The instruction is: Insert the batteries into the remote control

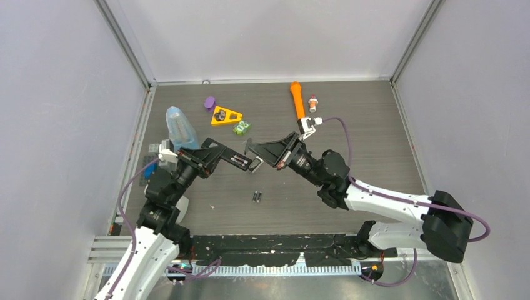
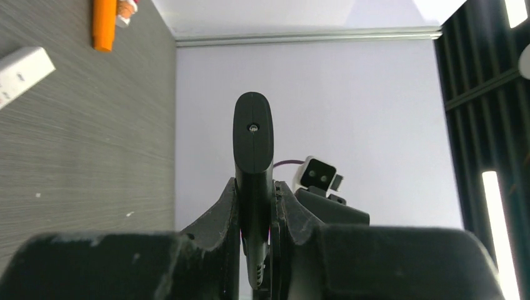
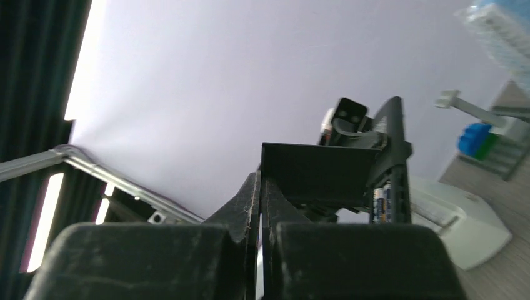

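- Two batteries (image 1: 256, 197) lie side by side on the bench (image 1: 375, 137), long axes pointing away from the arms.
- One remote (image 2: 253, 131), clamped in the left tool (image 2: 256, 187) above the bench, points at the right tool (image 3: 261, 181), which pinches a black plate (image 3: 312, 175).

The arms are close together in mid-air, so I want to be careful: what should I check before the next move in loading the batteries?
1. Grip of the left pincer on the remote control: ok, clamped between both fingers.
2. Grip of the right pincer on the thin black panel: ok, shut on its edge.
3. Compartment filled: cannot tell; two batteries show inside, but whether more fit is unclear.
4. All cells off the table: not ok, two loose batteries lie between the arms.
5. Panel lined up with the remote control: cannot tell.
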`<state>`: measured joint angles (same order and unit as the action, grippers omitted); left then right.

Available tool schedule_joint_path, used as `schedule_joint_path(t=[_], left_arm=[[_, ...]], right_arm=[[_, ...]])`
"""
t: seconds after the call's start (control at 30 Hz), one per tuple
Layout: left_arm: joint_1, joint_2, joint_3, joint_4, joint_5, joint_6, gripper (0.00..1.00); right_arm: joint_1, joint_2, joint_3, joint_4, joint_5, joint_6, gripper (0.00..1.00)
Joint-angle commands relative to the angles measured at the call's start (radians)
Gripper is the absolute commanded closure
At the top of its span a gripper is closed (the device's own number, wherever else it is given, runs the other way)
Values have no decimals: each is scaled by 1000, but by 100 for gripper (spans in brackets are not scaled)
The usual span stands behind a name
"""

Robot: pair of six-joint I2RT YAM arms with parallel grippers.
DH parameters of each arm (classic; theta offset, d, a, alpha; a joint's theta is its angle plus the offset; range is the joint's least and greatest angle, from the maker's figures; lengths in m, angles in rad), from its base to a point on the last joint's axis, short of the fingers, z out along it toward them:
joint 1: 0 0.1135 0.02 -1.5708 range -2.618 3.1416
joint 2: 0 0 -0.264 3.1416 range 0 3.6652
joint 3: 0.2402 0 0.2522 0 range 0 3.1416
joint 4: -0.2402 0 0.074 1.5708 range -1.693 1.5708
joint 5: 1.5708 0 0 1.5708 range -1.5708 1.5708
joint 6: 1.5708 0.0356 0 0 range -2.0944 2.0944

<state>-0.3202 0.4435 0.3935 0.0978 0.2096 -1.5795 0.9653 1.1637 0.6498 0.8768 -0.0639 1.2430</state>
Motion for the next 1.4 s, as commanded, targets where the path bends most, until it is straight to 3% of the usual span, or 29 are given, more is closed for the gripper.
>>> schedule_joint_path(t=[0.0, 0.1, 0.8, 1.37], left_arm=[[4, 23, 3, 135, -23, -160, 100], [4, 33, 10, 140, -41, -212, 100], [4, -18, 49, 89, -67, -459, 100], [4, -43, 96, 31, -92, -482, 100]], right_arm=[[26, 61, 41, 298, 13, 145, 95], [46, 123, 59, 393, 20, 195, 95], [91, 294, 55, 623, 126, 270, 95], [121, 362, 32, 733, 198, 272, 95]])
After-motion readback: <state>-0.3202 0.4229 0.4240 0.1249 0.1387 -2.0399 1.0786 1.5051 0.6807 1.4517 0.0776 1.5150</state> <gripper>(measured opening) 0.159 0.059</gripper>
